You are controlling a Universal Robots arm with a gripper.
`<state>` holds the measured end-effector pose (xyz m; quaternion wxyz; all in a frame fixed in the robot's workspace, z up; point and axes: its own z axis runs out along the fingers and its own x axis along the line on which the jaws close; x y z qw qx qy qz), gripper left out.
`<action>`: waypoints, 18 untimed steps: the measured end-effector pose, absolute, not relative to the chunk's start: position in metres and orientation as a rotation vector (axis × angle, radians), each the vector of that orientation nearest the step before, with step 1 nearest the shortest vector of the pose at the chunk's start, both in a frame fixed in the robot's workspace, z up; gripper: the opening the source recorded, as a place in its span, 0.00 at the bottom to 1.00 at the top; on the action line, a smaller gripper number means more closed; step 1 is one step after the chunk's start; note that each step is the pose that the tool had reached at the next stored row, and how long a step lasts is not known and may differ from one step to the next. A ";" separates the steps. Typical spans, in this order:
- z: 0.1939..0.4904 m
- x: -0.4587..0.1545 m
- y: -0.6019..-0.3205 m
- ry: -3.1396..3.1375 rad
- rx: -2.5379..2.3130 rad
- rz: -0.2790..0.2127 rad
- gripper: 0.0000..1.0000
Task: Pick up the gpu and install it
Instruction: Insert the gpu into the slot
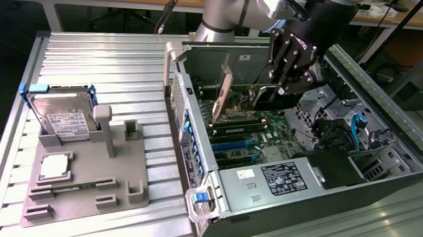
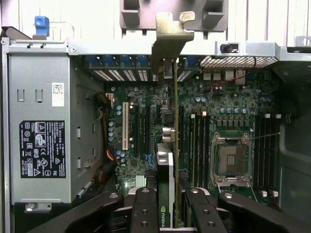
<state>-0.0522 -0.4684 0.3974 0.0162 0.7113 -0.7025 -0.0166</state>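
Note:
The gpu (image 1: 243, 98) is a thin card with a black shroud and a silvery end bracket (image 1: 226, 89). It hangs upright inside the open computer case (image 1: 194, 166), over the motherboard's slots. My gripper (image 1: 284, 91) reaches down into the case and is shut on the card's far end. In the wrist view the gpu (image 2: 175, 121) is edge-on, running from between my fingers (image 2: 144, 208) to its bracket (image 2: 170, 34) at the case's rear wall. The gripper (image 2: 170, 213) clamps the card's black shroud. I cannot tell whether the card's edge touches a slot.
The power supply (image 1: 284, 179) fills the case's near end. A CPU socket (image 2: 232, 158) and memory slots lie beside the card. On the exterior view's left, a grey fixture (image 1: 84, 193) holds a hard drive (image 1: 66, 119) and a processor (image 1: 55, 165).

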 end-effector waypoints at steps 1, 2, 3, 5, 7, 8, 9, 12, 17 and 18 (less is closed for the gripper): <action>0.397 -0.052 -0.468 -2.184 2.212 -0.052 0.27; 0.397 -0.052 -0.468 -2.184 2.212 -0.052 0.27; 0.396 -0.052 -0.468 -2.184 2.212 -0.052 0.27; 0.395 -0.052 -0.468 -2.184 2.212 -0.052 0.27; 0.394 -0.052 -0.468 -2.184 2.212 -0.052 0.27; 0.394 -0.052 -0.468 -2.184 2.212 -0.052 0.27; 0.393 -0.052 -0.468 -2.184 2.212 -0.052 0.27; 0.392 -0.052 -0.468 -2.184 2.212 -0.052 0.27; 0.390 -0.052 -0.468 -2.187 2.209 -0.052 0.27; 0.390 -0.052 -0.468 -2.188 2.209 -0.052 0.27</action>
